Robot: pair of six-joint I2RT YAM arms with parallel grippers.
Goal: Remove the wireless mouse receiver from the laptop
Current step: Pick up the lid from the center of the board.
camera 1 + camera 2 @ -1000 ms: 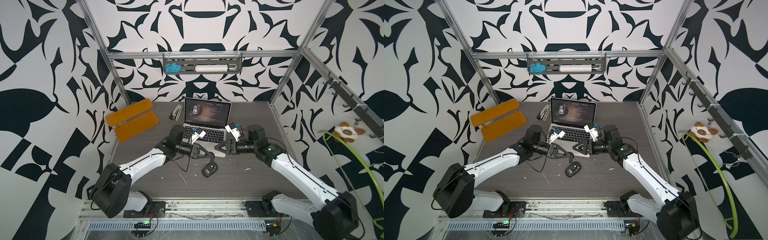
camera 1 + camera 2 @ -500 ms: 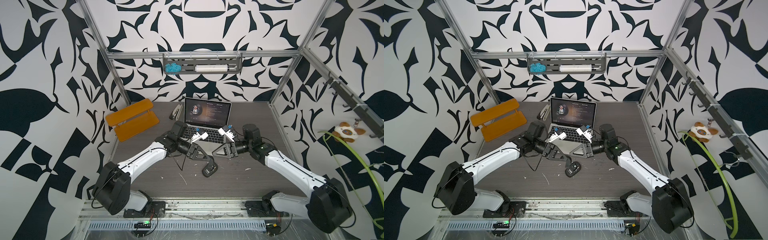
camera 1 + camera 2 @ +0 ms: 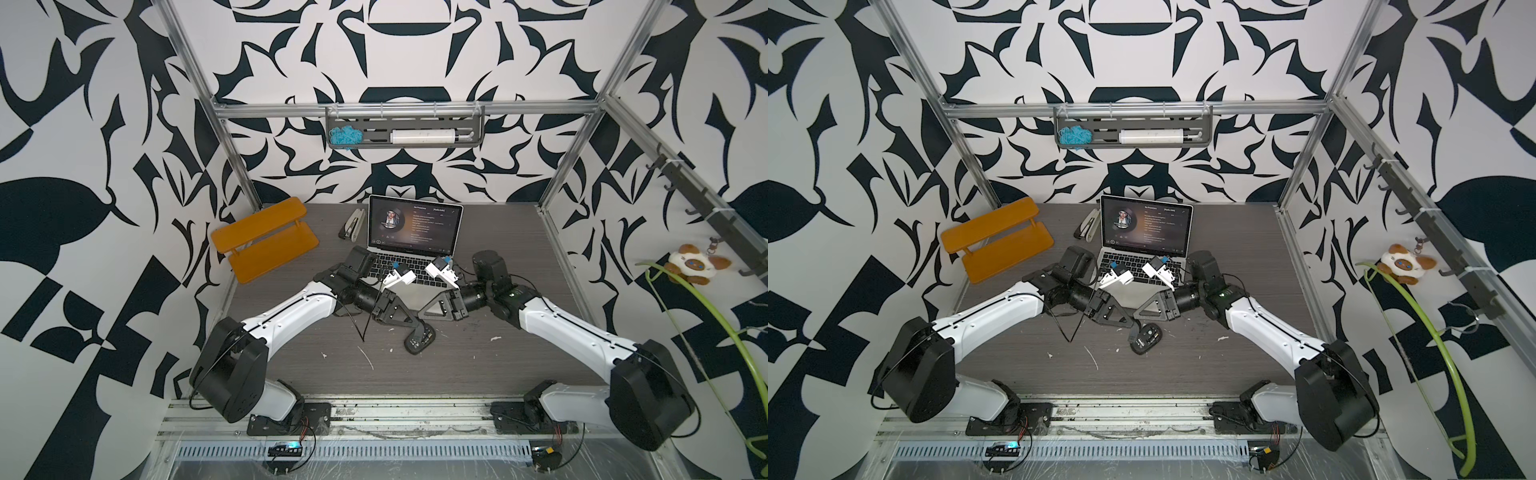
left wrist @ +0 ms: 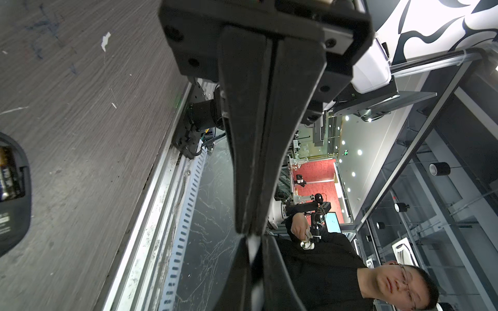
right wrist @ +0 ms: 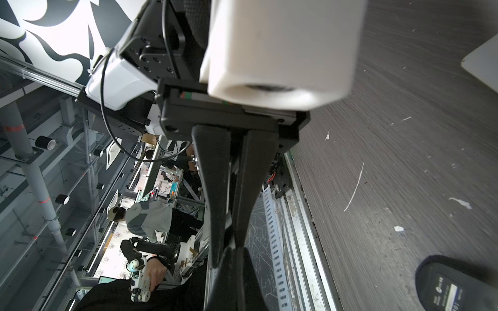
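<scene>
My left claw (image 4: pixel 248 229) is nearly shut, its two black fingers (image 4: pixel 242 134) a small gap apart. It points nose to nose at my right claw (image 5: pixel 229 242), whose fingers slant inward and meet at the tip. I see nothing that I can name between either pair.

In both top views the two tips come together well above the table (image 3: pixel 519 353), just in front of the laptop (image 3: pixel 415 228). The black mouse (image 3: pixel 419 340) lies below them on the near side.

From the left wrist camera, a thin pale sliver shows in the seam at the right claw's tip. I cannot tell what it is. The wireless mouse receiver is too small to pick out in any view, so I cannot say whether it sits in the laptop's side or between my fingertips.

The mouse lies belly up, with its label and battery bay facing the wrist cameras. The laptop stands open at the middle back of the grey table, its screen lit with a round portrait and lines of text.

To the left of the laptop lies a stapler (image 3: pixel 352 224), and farther out an orange two-step rack (image 3: pixel 266 239). On the back wall a grey tray (image 3: pixel 478 141) holds blue yarn (image 3: pixel 345 136) and a white tube (image 3: pixel 424 136).
</scene>
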